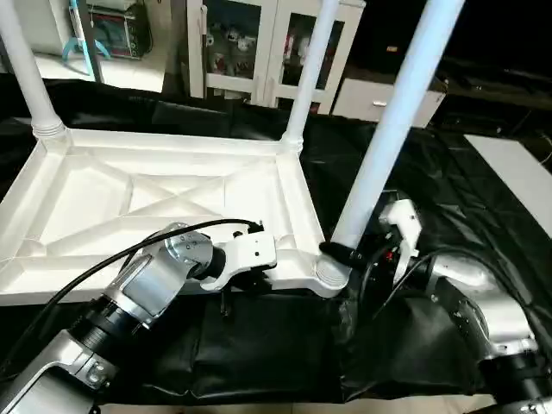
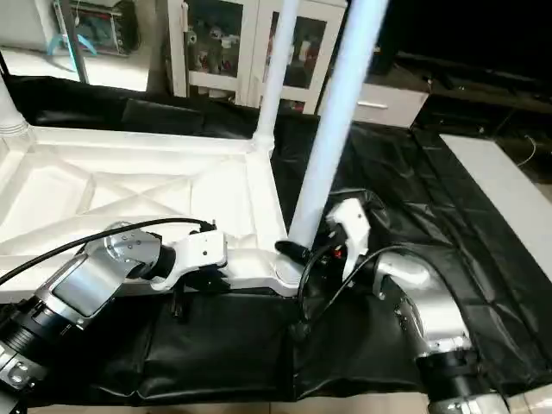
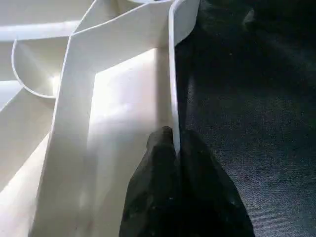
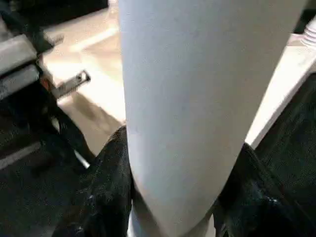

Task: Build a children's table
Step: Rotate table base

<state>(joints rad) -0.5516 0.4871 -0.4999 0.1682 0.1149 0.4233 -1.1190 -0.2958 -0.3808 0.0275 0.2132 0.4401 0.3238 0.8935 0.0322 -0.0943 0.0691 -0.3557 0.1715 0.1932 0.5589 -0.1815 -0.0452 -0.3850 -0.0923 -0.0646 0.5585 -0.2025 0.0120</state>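
The children's table (image 1: 164,203) lies upside down on a black sheet (image 1: 483,198), with its ribbed underside facing up. At the far left, one leg (image 1: 26,73) stands in its corner socket. Near the front edge, the left gripper (image 1: 246,272) has its two black fingers (image 3: 158,163) pressed tight together on the thin white rim (image 3: 173,98) of the tabletop, one finger on each side. It seems to be holding the table still.

Farther right, a second leg (image 1: 310,73) stands in the far corner. Then comes the third leg (image 1: 388,129), leaning a little, with its bottom end at the near right socket (image 1: 332,278). The right gripper (image 1: 366,254) has its fingers closed around this leg low down, just above the socket.

The table looks like light, hollow plastic. It is stiff but smooth, so it may slide on the sheet. The rim is thin and could bend if squeezed too hard. The leg is round and slippery, so I think low down near the socket is the best place to hold it. That way it can be pushed straight in without wobbling.
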